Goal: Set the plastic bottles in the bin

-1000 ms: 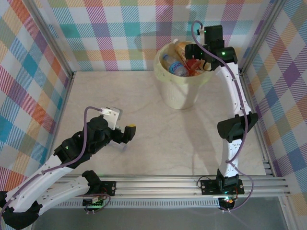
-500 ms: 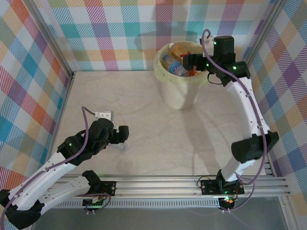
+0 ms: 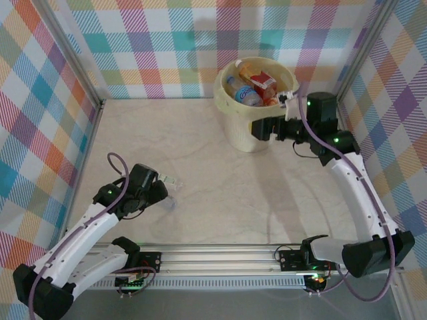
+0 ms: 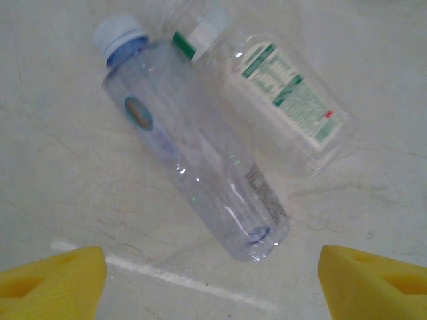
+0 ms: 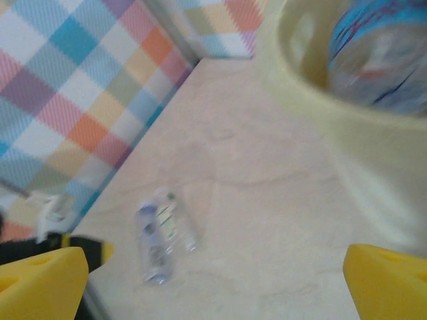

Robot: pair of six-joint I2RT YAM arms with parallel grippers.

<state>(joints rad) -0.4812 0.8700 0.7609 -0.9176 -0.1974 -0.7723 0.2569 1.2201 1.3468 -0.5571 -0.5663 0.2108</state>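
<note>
On the pale tabletop [image 4: 60,167], 2 plastic bottles [image 4: 193,153] lie mid-frame under your spread left gripper [image 4: 212,283]: descend and pinch 1.

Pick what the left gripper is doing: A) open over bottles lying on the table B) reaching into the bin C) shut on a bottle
A: the left gripper hangs open above the bottles, which lie side by side on the table.

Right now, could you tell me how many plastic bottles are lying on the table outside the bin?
2: a blue-capped clear bottle and a green-labelled bottle lie side by side on the table, ahead of the left fingers; more may be hidden.
</note>
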